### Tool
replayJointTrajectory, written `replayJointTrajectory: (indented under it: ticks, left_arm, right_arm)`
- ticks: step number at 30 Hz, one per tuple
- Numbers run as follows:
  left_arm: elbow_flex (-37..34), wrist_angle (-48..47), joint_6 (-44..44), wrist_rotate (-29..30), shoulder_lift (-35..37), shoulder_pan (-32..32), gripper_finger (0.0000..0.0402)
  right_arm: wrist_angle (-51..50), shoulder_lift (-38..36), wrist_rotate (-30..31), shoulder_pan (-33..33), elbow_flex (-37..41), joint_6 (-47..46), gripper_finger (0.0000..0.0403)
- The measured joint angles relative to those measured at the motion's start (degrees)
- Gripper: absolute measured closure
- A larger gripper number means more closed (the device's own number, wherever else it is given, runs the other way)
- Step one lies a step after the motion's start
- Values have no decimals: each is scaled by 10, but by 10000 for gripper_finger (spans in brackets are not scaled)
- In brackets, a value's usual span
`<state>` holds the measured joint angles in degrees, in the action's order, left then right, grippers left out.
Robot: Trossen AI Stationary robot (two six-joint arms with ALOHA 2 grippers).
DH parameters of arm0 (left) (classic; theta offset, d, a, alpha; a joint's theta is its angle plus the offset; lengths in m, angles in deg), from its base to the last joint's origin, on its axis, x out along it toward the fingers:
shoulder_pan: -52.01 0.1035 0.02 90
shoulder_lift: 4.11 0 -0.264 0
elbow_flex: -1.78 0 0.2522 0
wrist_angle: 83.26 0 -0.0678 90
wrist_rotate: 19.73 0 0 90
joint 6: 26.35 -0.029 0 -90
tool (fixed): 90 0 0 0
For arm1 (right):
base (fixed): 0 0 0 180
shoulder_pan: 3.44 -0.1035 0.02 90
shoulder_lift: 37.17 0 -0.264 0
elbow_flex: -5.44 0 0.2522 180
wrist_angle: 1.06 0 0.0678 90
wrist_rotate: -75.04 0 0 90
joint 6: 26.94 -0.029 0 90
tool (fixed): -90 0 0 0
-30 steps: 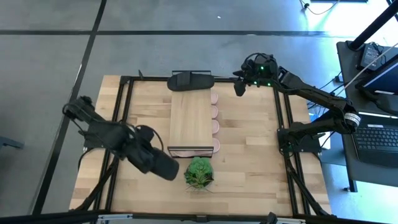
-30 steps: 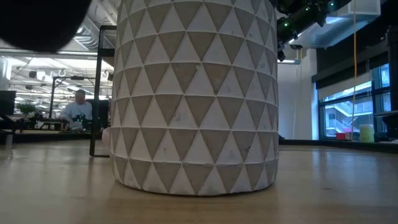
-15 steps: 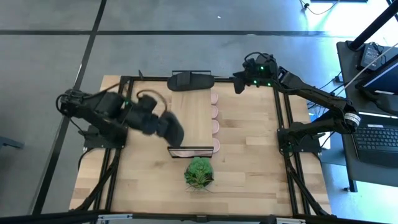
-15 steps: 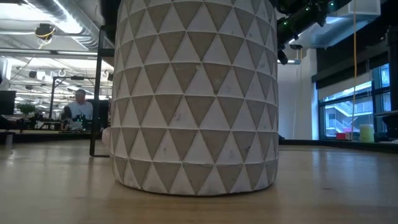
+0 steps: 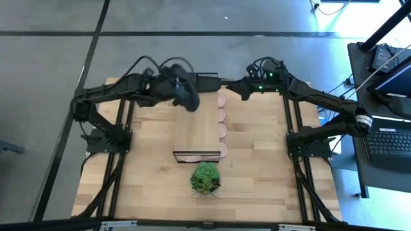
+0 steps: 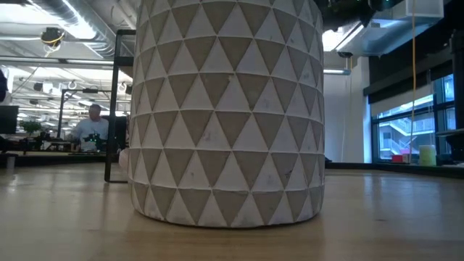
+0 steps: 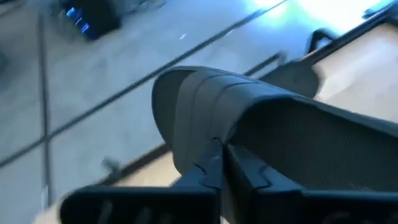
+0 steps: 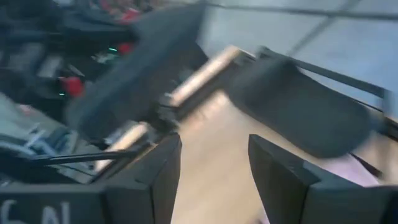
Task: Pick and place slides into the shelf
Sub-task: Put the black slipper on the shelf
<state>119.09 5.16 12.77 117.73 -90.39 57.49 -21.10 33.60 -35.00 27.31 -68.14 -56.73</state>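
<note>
Four pink slides (image 5: 221,125) poke from the shelf (image 5: 197,125); left gripper (image 5: 191,102) pinches a black slide (image 7: 261,124); right gripper (image 5: 239,88) spread.

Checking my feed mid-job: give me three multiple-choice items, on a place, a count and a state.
1. Where does the potted plant stand? A on the table off the shelf's short end; B on the shelf top; C in a gripper.
2. How many pale pink slides poke out along the shelf's side? A two; B four; C six.
3. The left gripper is: A open, empty; B shut on the plant; C shut on a black slide.
Key: 1 A, it sits beyond the end; 2 B, four pink toes show; 3 C, it pinches the slide.
</note>
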Motion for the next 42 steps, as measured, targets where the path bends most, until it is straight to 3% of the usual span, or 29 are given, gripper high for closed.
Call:
replayJointTrajectory:
  ticks: [2,7,14,21,28,42]
  left_arm:
    - [0,65,-77,0,-6,16,401]
    - [0,191,-223,-3,-8,46,401]
    - [0,270,-365,36,-22,49,401]
    - [0,344,-481,58,-55,53,401]
    - [0,377,-558,56,-82,53,401]
    - [0,376,-592,52,-89,54,401]
  right_arm:
    - [32,0,8,-20,0,-10,216]
    - [62,0,92,-62,0,-62,216]
    - [74,0,158,-91,0,-135,216]
    - [146,20,215,-127,0,-153,216]
    - [199,66,219,-143,0,-180,216]
    - [259,111,220,-161,0,-210,216]
